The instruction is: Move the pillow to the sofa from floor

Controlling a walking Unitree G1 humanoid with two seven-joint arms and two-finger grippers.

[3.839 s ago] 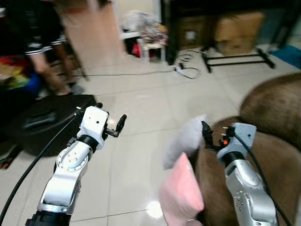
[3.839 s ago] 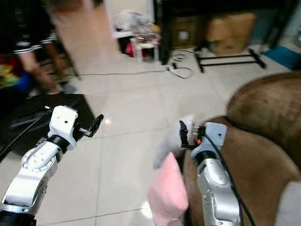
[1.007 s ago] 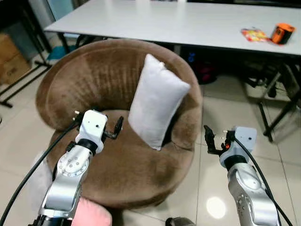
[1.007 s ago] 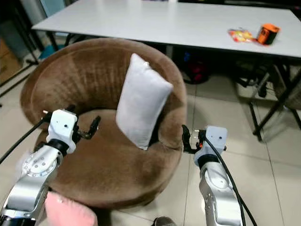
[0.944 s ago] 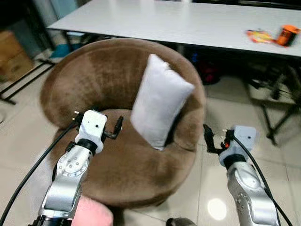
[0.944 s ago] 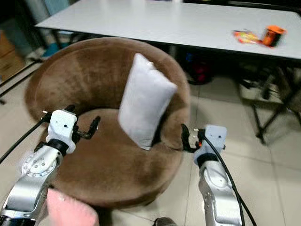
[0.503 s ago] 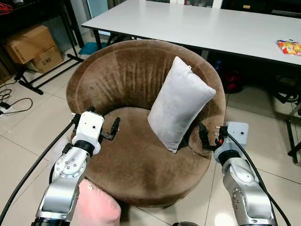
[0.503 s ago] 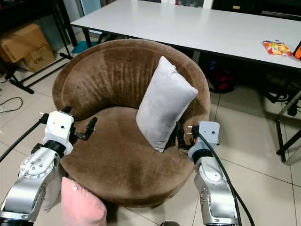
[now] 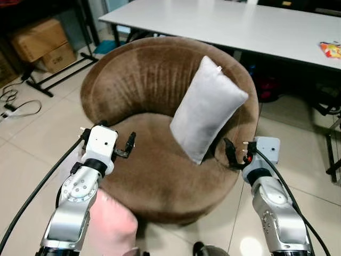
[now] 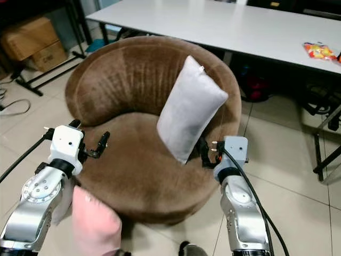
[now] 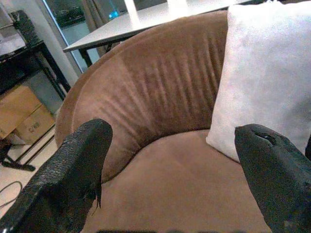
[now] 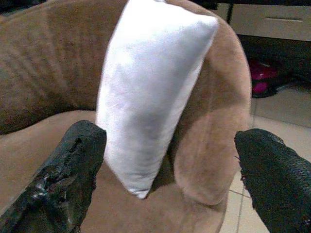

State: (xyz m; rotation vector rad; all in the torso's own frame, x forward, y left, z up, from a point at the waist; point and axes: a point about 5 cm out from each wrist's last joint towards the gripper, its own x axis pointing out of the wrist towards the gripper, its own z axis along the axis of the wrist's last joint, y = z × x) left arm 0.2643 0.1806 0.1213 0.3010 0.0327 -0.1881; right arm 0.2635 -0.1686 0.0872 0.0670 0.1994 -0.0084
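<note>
A pink pillow point(image 9: 111, 223) lies low at the front left of the round brown sofa point(image 9: 154, 181), right beside my left arm. A grey pillow point(image 9: 206, 108) stands tilted on the sofa seat, leaning against the right of its backrest. My left gripper point(image 9: 128, 146) hovers open over the seat's left edge, holding nothing. The left wrist view looks between its fingers point(image 11: 73, 179) at the backrest and the grey pillow point(image 11: 267, 82). My right gripper point(image 9: 230, 154) is open at the sofa's right rim, just below the grey pillow point(image 12: 146, 97), and holds nothing.
A long white table point(image 9: 240, 21) stands behind the sofa, with a snack packet point(image 9: 331, 49) on it. Cardboard boxes point(image 9: 42, 45), a black stand's feet point(image 9: 53, 80) and a cable point(image 9: 16, 106) are at the left. Black frame legs point(image 9: 333, 144) stand at the right. Tiled floor surrounds the sofa.
The camera has swung from the open floor round to the sofa, which now sits mid-picture. The pink pillow shows larger at the lower left. Both arms have moved, grippers open.
</note>
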